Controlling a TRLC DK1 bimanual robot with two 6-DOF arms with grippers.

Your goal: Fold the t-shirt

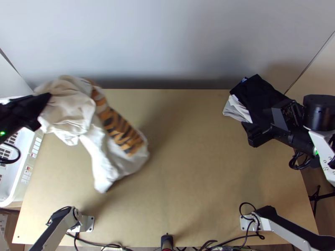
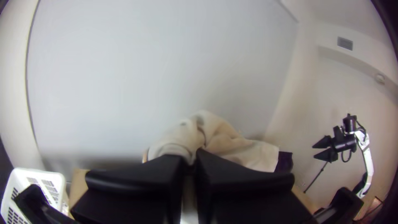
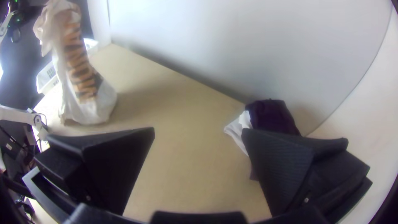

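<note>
- Left wrist view: the left gripper [image 2: 190,159] clamps a bunched end of the white t-shirt [image 1: 102,157], fingers pressed close, near the basket [image 1: 19,188].
- Well apart from the basket, the right gripper [image 3: 199,132] stands wide open, empty.
- Just beside the basket, the t-shirt hangs limp; it looks light and soft, likely to swing and crumple rather than slip.
- A loose corner [image 1: 100,185] at its dangling end seems the best second hold.
</note>
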